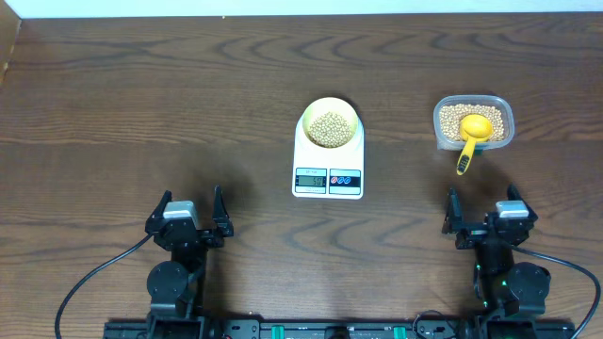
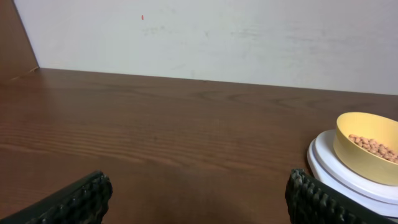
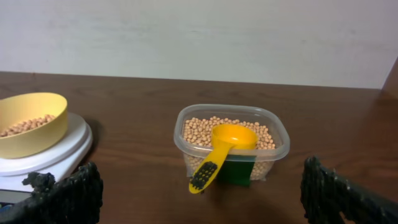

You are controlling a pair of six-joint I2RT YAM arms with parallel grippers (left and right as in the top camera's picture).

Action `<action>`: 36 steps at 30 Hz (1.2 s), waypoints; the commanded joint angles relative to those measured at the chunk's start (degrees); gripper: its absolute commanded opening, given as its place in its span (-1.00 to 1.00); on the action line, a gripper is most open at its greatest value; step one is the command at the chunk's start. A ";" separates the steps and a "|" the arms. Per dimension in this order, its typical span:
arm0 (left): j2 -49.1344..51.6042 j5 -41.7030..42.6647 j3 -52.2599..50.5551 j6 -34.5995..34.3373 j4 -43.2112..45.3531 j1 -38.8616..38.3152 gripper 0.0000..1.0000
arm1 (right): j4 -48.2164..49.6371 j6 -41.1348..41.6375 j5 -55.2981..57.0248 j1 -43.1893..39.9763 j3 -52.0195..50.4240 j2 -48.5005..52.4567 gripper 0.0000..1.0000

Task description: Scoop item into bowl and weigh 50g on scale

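Overhead: the bowl [image 1: 305,115] of beans [image 1: 328,130] sits on the scale [image 1: 327,161]; the left gripper [image 1: 192,200] and the right gripper [image 1: 482,201] both stand wide open, holding nothing.

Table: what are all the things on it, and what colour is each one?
table: one, dark brown wood, under everything
scale: one, white, middle of the table, its little screen facing the robot
bowl: one, pale yellow, sitting on the scale
beans: many, tan, some in the bowl and more in the tub
tub: one, clear plastic, to the right of the scale
scoop: one, bright yellow, cup on the tub's beans, handle sticking out over the near rim
left tool: one, black, open and empty, near edge on the left
right tool: one, black, open and empty, near edge in front of the tub
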 commanded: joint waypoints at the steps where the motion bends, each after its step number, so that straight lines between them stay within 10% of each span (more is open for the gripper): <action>1: -0.35 -0.57 -1.01 0.11 -2.40 0.31 0.82 | -0.37 -5.38 0.26 -0.46 -0.09 -0.39 0.99; 36: -0.35 -0.57 -1.01 0.13 -2.40 0.31 0.83 | -0.37 -3.69 1.29 -0.46 -0.09 -0.39 0.99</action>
